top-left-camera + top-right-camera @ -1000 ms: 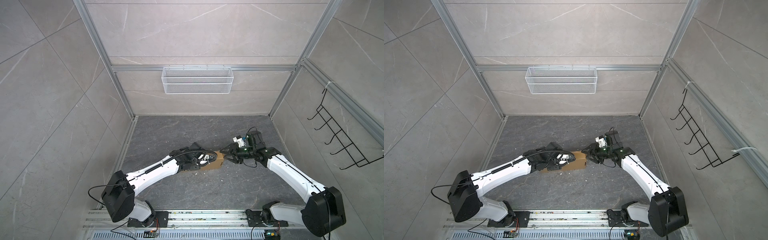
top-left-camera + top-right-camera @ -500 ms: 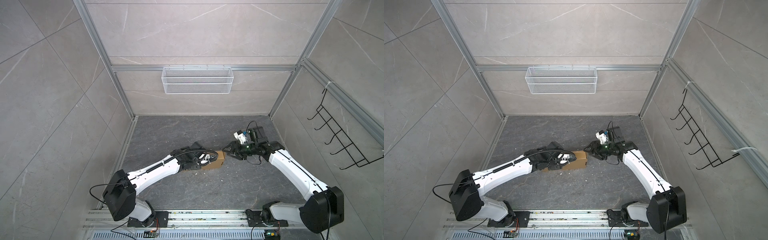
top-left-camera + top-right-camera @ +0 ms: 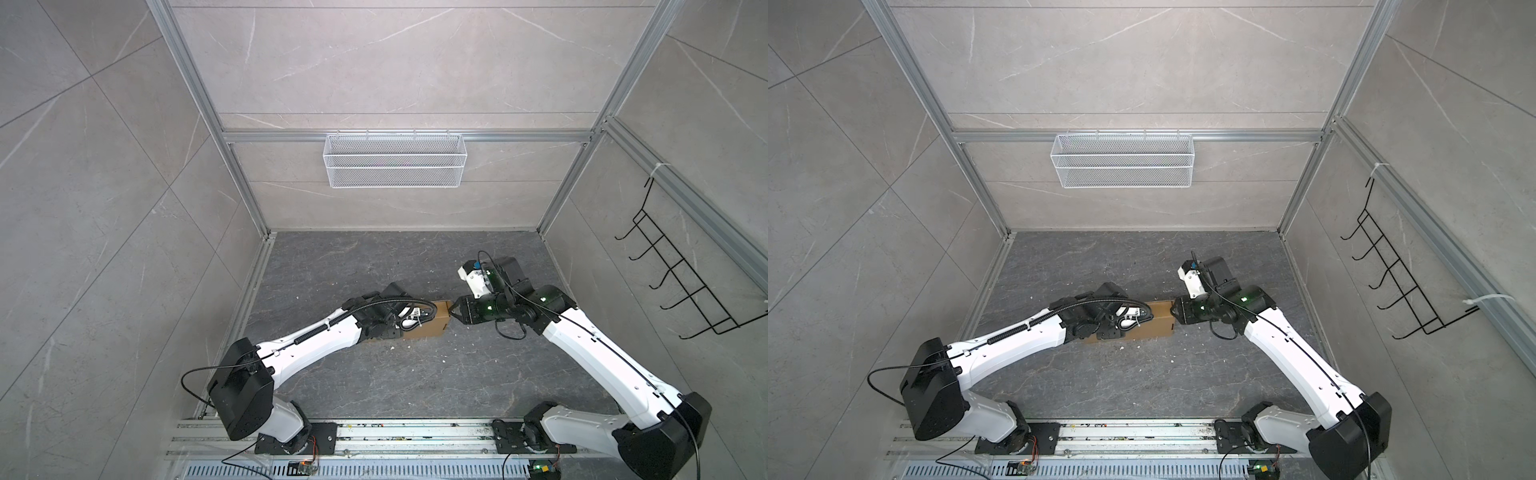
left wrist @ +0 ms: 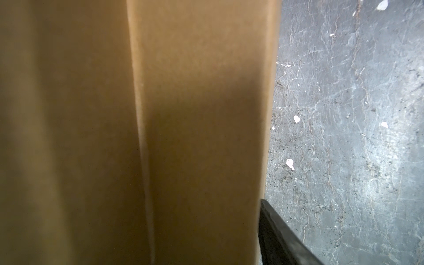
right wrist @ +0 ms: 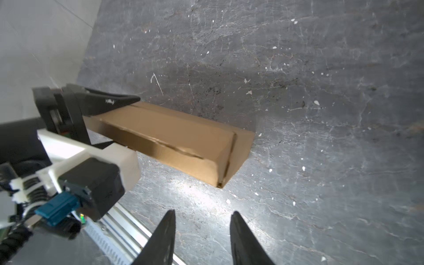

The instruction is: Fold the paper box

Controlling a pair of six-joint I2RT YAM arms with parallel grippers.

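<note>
The paper box (image 3: 434,326) (image 3: 1156,326) is a long, shallow brown cardboard form lying folded on the dark floor mid-scene. It fills the left wrist view (image 4: 195,114), and the right wrist view shows its length and closed end (image 5: 174,137). My left gripper (image 5: 125,121) clasps it across its width, one finger (image 5: 114,102) along the far side and one finger (image 4: 275,231) against its edge. In both top views that wrist covers the grip. My right gripper (image 5: 203,212) (image 3: 454,316) stands open and empty just off the box's right end, not touching it.
A white wire mesh basket (image 3: 394,160) hangs on the back wall. A black wire hook rack (image 3: 681,286) hangs on the right wall. The arm bases sit on a metal rail (image 3: 374,432) along the front. Small white crumbs (image 5: 249,93) dot the floor.
My right gripper rose a little from the box's right end, then came back beside it with its jaws narrower. The left arm and the box have hardly moved.
</note>
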